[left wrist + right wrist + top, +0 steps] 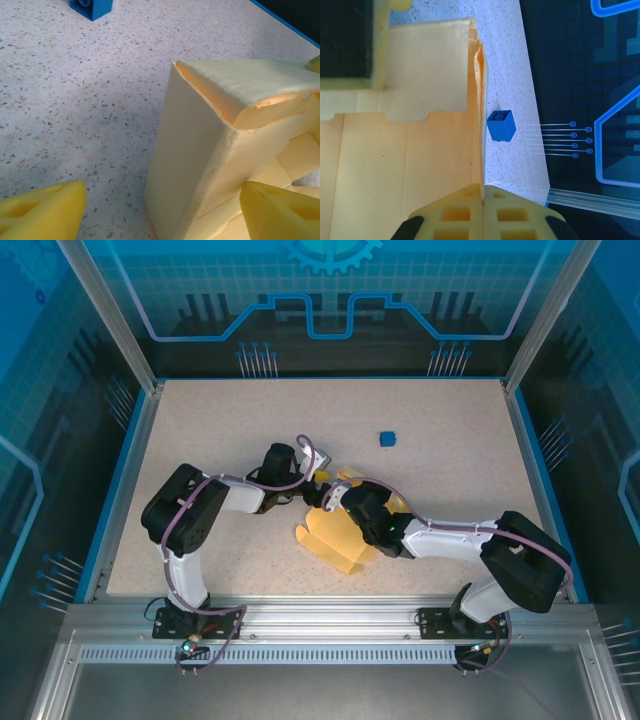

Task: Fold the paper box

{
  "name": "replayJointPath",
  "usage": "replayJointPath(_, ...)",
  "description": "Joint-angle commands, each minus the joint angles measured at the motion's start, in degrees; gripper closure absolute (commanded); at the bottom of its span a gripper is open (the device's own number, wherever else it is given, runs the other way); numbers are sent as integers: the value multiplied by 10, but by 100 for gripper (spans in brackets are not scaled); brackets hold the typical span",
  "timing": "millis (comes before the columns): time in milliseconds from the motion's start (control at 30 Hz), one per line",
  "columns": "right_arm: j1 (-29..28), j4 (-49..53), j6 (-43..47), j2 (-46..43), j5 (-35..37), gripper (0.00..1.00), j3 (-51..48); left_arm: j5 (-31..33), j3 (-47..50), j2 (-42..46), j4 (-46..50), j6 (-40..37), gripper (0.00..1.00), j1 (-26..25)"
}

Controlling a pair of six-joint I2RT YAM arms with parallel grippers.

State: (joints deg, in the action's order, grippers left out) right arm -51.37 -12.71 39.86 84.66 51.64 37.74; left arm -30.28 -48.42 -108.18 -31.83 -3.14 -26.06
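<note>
The paper box (338,542) is a pale yellow card sheet lying partly folded at the table's middle, with some flaps still flat. My right gripper (483,192) is shut on the edge of one raised side wall (476,100), holding it upright. In the top view that gripper (336,499) sits over the sheet's far edge. My left gripper (318,478) is just to the left of it, open. Its yellow fingertips (42,210) straddle a folded-up corner of the box (200,160) without closing on it.
A tiny blue cube (387,438) stands on the speckled table (220,430) beyond the box to the right; it is also seen as the cube (501,125) and the cube (92,6). Blue rails and metal posts border the tabletop.
</note>
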Motion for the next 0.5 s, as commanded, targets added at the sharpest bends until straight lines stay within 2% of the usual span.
replayJointPath(0,-5,22,-12,-9,-33,100,8,28,-12,-3,-6,-12,17,-2)
replayJointPath(300,-1,30,-28,-24,-49,100,9,69,-25,-5,21,-13,12,-14)
replayJointPath(467,0,32,-30,-26,-51,100,9,92,-34,-6,34,-11,19,-16)
